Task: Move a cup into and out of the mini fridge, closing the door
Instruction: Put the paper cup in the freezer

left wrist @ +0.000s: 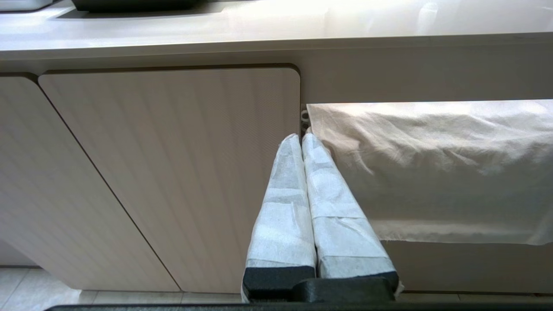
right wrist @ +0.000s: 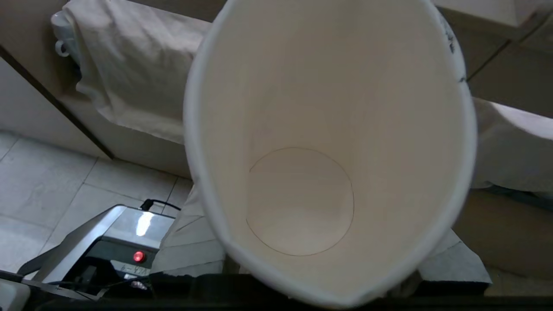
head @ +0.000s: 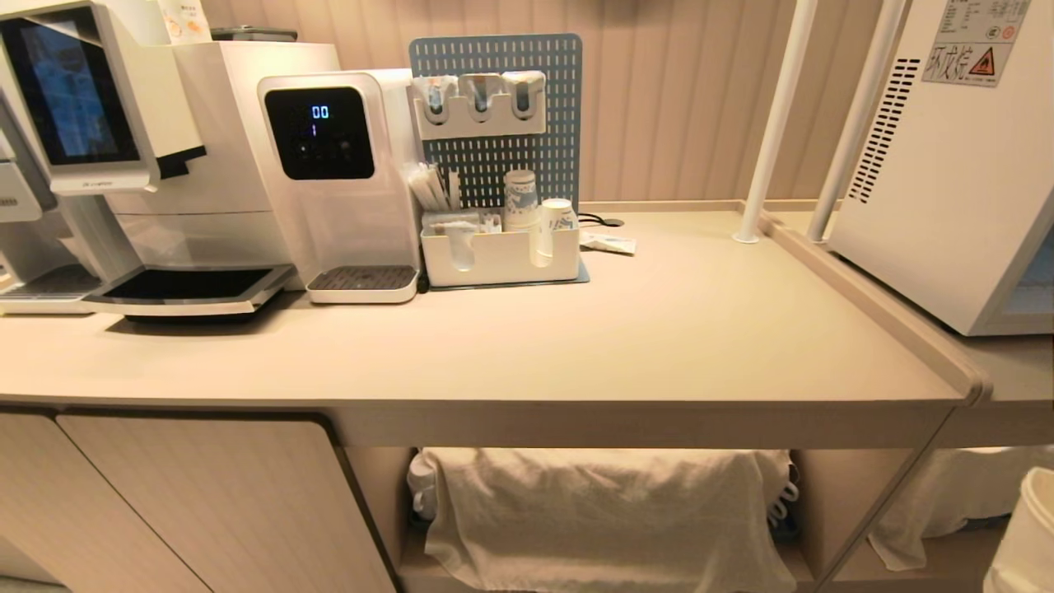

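The cup point(right wrist: 328, 129) fills the right wrist view, seen from its open mouth down to its round bottom. My right gripper point(right wrist: 319, 242) is shut on it, and the rim is pressed into an oval between the white-wrapped fingers point(right wrist: 190, 246). This gripper hangs low, in front of the counter's cloth-covered shelf. The mini fridge point(head: 947, 165) stands at the counter's right end, side wall toward me. A grey-blue strip of its door point(head: 1039, 288) shows at the picture's edge. My left gripper point(left wrist: 301, 140) is parked below the counter, shut and empty, facing a cabinet door point(left wrist: 173, 172). Neither arm shows in the head view.
A coffee machine point(head: 99, 123), a water dispenser point(head: 338, 165) and an organiser point(head: 498, 255) with stacked paper cups point(head: 520, 198) line the counter's back. Two white posts point(head: 774, 123) rise beside the fridge. A cloth point(head: 601, 511) drapes the lower shelf. The robot's base point(right wrist: 108, 246) lies below.
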Motion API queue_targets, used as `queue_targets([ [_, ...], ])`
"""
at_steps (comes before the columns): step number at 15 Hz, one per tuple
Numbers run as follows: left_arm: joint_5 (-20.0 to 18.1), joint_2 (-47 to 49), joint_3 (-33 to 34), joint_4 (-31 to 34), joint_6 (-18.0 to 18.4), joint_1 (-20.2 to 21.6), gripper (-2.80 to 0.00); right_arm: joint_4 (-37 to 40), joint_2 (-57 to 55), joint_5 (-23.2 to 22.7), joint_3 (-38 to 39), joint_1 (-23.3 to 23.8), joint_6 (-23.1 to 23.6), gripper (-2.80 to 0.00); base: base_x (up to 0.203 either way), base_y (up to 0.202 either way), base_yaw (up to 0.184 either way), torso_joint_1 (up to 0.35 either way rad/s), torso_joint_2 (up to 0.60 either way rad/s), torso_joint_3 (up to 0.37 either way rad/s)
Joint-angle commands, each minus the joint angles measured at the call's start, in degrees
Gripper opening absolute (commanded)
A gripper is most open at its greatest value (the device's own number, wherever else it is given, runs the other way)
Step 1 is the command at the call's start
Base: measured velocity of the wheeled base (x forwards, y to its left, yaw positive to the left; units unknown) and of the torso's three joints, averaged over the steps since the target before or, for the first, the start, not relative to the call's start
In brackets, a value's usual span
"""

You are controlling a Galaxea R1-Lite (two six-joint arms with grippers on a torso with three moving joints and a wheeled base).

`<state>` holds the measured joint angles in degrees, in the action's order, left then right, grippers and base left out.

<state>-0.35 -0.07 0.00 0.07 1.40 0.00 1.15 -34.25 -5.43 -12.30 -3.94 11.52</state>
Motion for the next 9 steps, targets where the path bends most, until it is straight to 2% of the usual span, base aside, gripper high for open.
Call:
queue_targets([
  [1,0.00,-0.01,0.00,0.01,0.00,0.00,-2.80,0.39,15.88,1.40,7.23,0.67,-0.06,-2.80,0.000,0.000,0.000,0.000,0.00,0.000],
  [3,0.00,-0.01,0.00,-0.07,0.00,0.00,-2.80,-2.53,18.77,3.49,11.06,0.80,-3.13,-2.80,0.000,0.000,0.000,0.000,0.00,0.000],
  [7,0.00,-0.01,0.00,0.01,-0.09,0.00,-2.80,-4.70,23.81,3.93,12.22,2.16,-3.30,-2.80,0.000,0.000,0.000,0.000,0.00,0.000],
  [9,0.00,-0.01,0.00,-0.03,-0.05,0.00,-2.80,-3.85,30.98,3.95,12.03,2.86,-3.30,-2.80,0.000,0.000,0.000,0.000,0.00,0.000],
])
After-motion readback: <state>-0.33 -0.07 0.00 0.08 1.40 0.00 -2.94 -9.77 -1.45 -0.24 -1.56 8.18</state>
